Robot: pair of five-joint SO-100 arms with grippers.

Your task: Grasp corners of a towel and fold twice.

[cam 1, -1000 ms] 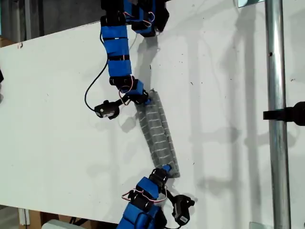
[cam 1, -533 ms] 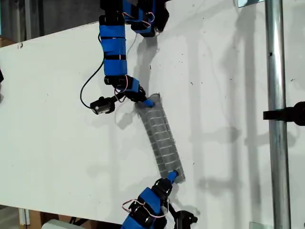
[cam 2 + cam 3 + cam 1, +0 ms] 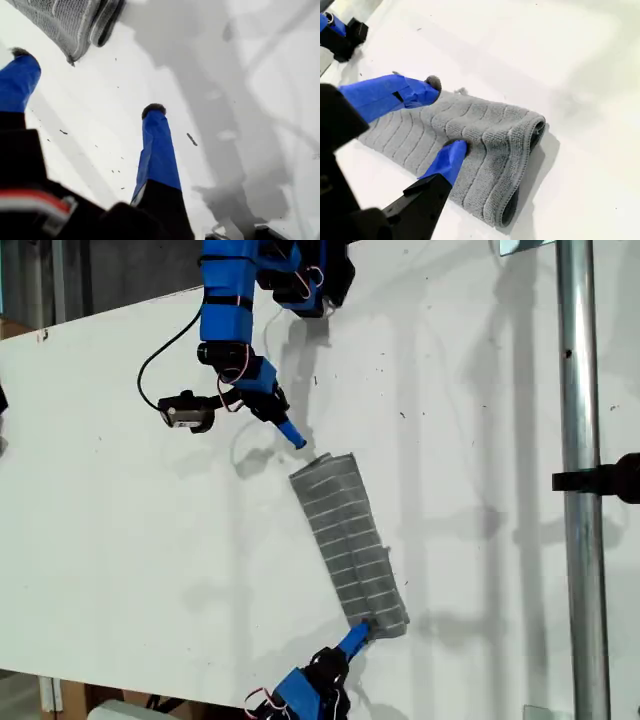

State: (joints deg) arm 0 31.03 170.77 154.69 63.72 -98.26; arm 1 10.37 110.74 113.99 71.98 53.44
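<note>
The towel lies folded into a narrow strip on the white table, running diagonally near the table's middle in the exterior view. The first tool hovers just beyond one end of the strip, its blue fingers spread apart and holding nothing. The second tool is at the strip's other end, fingers parted, one fingertip resting on the cloth.

My first end effector hangs spread apart; my second end effector gapes too.
</note>
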